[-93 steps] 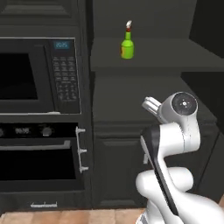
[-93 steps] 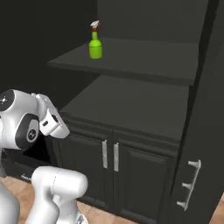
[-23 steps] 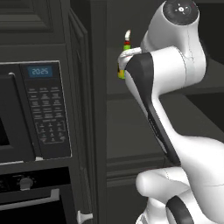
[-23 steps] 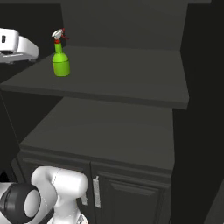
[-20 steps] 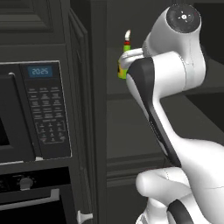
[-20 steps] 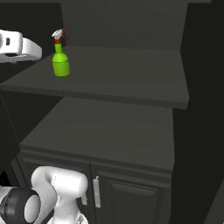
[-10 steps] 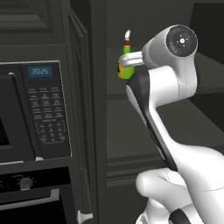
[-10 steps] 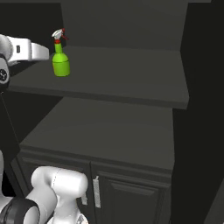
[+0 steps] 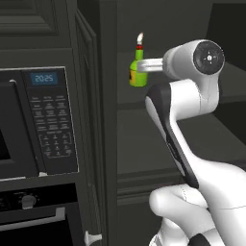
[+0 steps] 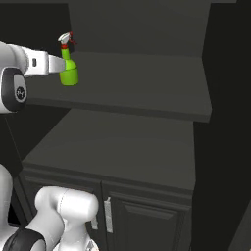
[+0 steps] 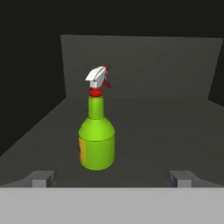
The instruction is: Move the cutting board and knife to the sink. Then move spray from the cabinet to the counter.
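My arm has come lower and my tool (image 11: 111, 178) is now closer to the spray (image 11: 97, 131). The tool is wide open and holds nothing. The green spray bottle stands upright on the upper shelf (image 10: 147, 81) of the dark cabinet (image 9: 91, 96).

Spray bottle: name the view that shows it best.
The hand view: the spray bottle stands whole and central on the cabinet shelf. The left base view has the arm across it; the right base view shows it small beside the arm.
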Robot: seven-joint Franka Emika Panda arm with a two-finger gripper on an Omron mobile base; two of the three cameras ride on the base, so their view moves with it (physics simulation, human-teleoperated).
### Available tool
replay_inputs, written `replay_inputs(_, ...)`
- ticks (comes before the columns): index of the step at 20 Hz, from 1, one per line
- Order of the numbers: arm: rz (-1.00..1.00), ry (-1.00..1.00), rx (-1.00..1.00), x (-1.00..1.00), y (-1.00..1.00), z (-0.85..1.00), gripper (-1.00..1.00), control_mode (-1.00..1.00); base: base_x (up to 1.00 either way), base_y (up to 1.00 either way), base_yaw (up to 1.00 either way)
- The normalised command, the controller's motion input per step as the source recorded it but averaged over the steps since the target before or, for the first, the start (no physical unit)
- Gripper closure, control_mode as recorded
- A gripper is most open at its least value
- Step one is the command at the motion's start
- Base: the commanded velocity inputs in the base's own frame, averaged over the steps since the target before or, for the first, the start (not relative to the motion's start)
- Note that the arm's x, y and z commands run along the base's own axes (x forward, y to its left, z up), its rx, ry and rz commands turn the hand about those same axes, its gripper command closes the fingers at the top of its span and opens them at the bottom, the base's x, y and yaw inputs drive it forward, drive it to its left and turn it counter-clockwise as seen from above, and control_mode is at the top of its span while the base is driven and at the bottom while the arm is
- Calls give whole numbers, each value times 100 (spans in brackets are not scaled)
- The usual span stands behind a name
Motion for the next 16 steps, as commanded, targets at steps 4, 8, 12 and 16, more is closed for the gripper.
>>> replay_inputs(4, 1, 0, 9, 2, 0, 3, -100, -100, 0, 0, 0)
replay_inputs(8, 1, 3, 1, 8, 2, 1, -100, -100, 0, 0, 0)
replay_inputs(12, 0, 8, 0, 24, 0, 2, -100, -100, 0, 0, 0)
replay_inputs(16, 0, 14, 0, 48, 0, 0, -100, -100, 0, 0, 0)
